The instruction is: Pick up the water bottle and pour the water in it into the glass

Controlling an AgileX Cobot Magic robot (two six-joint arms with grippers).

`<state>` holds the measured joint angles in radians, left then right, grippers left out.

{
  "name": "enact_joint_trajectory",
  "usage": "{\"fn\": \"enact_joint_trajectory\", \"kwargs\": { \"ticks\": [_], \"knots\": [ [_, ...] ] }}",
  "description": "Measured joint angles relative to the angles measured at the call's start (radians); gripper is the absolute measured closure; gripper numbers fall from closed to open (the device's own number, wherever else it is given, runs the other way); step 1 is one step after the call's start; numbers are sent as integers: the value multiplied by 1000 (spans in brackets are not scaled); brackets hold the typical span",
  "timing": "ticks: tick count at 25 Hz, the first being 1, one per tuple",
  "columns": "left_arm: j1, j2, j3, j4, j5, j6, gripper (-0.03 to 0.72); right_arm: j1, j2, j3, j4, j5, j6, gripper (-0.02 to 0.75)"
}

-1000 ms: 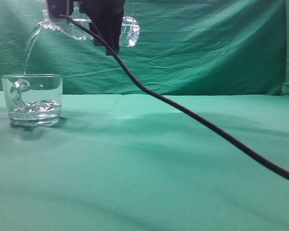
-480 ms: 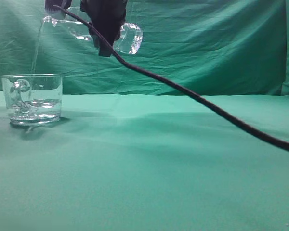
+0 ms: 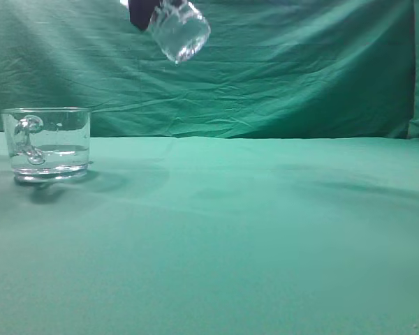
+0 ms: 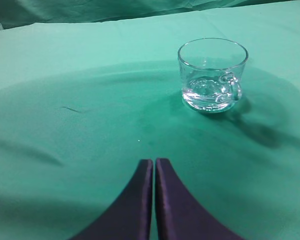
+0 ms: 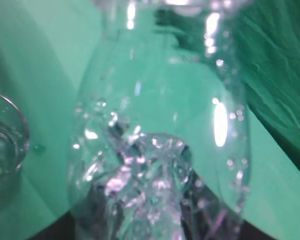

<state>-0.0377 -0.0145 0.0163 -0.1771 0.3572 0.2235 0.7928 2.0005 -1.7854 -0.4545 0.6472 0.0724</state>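
Note:
The glass (image 3: 47, 143) stands on the green cloth at the left, handle toward the camera, with water (image 3: 56, 155) in its lower part. It also shows in the left wrist view (image 4: 212, 75) and at the left edge of the right wrist view (image 5: 2, 145). The water bottle (image 3: 178, 31) hangs high at the top edge, only its base end visible, held by my right gripper (image 3: 143, 10). In the right wrist view the bottle (image 5: 160, 150) fills the frame with droplets inside. My left gripper (image 4: 154, 162) is shut and empty, well short of the glass.
A green cloth covers the table (image 3: 251, 237) and hangs as a backdrop (image 3: 300, 70) behind. Nothing else stands on the cloth.
The stream of water into the glass has stopped. The right gripper has swung the bottle up and out of the pour, mostly out of the frame; the black cable has left the view.

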Motion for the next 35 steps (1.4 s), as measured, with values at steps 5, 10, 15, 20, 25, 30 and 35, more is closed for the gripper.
{"fn": "enact_joint_trajectory", "kwargs": {
  "ticks": [5, 10, 15, 20, 25, 30, 35],
  "knots": [
    [0, 0, 0, 0, 0, 0, 688, -4, -163, 38, 147, 42, 0, 465],
    [0, 0, 0, 0, 0, 0, 688, -79, -364, 259, 282, -85, 0, 465],
    [0, 0, 0, 0, 0, 0, 688, -204, -540, 551, 338, -283, 0, 465],
    [0, 0, 0, 0, 0, 0, 688, -326, -669, 857, 371, -558, 14, 465],
    [0, 0, 0, 0, 0, 0, 688, -432, -672, 1072, 374, -801, 103, 465],
    [0, 0, 0, 0, 0, 0, 688, -479, -543, 1188, 374, -1084, 129, 465],
    [0, 0, 0, 0, 0, 0, 688, -482, -335, 1194, 368, -1343, 130, 465]
  ]
}}
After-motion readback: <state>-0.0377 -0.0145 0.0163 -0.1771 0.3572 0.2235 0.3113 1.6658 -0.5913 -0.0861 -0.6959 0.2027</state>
